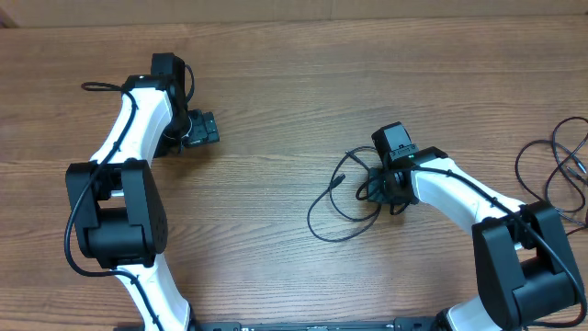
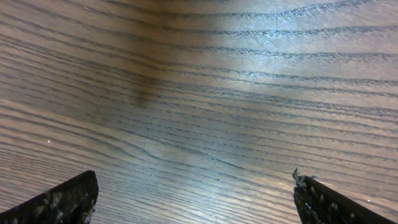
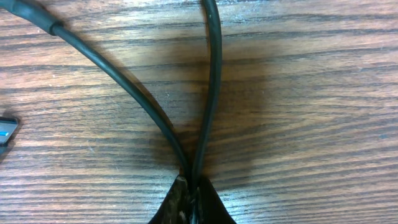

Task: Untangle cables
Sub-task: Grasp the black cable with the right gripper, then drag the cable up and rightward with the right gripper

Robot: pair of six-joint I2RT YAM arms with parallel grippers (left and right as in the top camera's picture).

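A small tangle of thin black cables [image 1: 344,198] lies right of the table's middle, with loops trailing left and forward and a silver-tipped plug [image 1: 338,181]. My right gripper [image 1: 393,187] is down on the bundle. In the right wrist view my right gripper [image 3: 192,182] is shut on two strands of the cables [image 3: 211,81] that run up and away from its tips. A plug end [image 3: 6,132] shows at the left edge. My left gripper [image 1: 204,129] stands open at the far left over bare wood, and its fingertips [image 2: 71,198] are wide apart.
More black cords [image 1: 556,170] lie looped at the table's right edge. The table is brown wood grain. The arms' bases sit at the front edge, left and right.
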